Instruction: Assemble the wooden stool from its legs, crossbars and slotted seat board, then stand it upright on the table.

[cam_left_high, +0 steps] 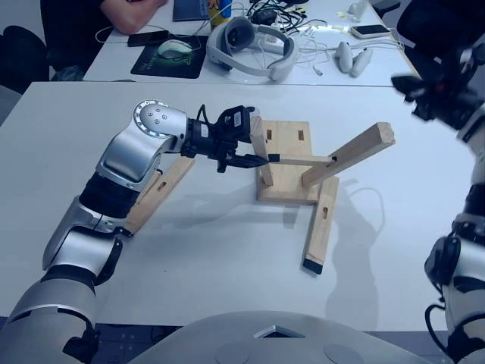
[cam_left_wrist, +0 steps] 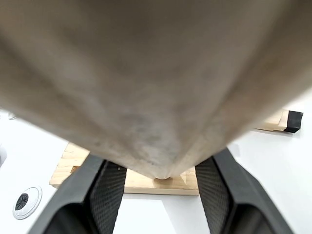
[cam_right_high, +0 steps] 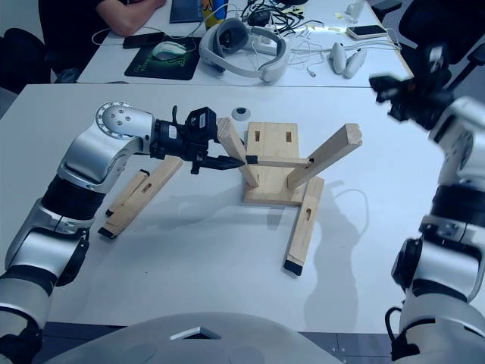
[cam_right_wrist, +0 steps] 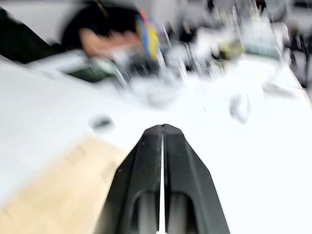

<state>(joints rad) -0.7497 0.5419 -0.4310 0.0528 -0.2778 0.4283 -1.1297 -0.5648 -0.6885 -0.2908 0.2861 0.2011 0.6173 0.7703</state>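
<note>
Left eye view: the L claw (cam_left_high: 254,156) was clamped on the near leg (cam_left_high: 258,135). That leg stood tilted on the seat board (cam_left_high: 292,136), which lay flat mid-counter (cam_left_high: 227,250). In the left wrist view the wood sat between both fingers (cam_left_wrist: 105,190), so I judged it a firm grip, not a hover.

Key relation: the crossbar (cam_left_high: 303,160) ran from the near leg across to the far leg (cam_left_high: 356,150). Its long axis was roughly side to side, L to R, held above the board. The far leg leaned steeply, low end by the board's R edge, top end up and out to the robot's R.

The R claw (cam_right_wrist: 162,134) was pinched closed on nothing. It was raised high at the R side, well apart from the far leg, which lay down and to its L. So the L arm was much nearer the assembly. My guess is that steadying the far leg would need the R arm to come down and inward.

A loose leg (cam_left_high: 320,227) lay flat on the counter just in front of the board, near its R edge, long axis pointing toward the robot. Two more legs (cam_right_high: 148,193) lay under the L forearm.
</note>
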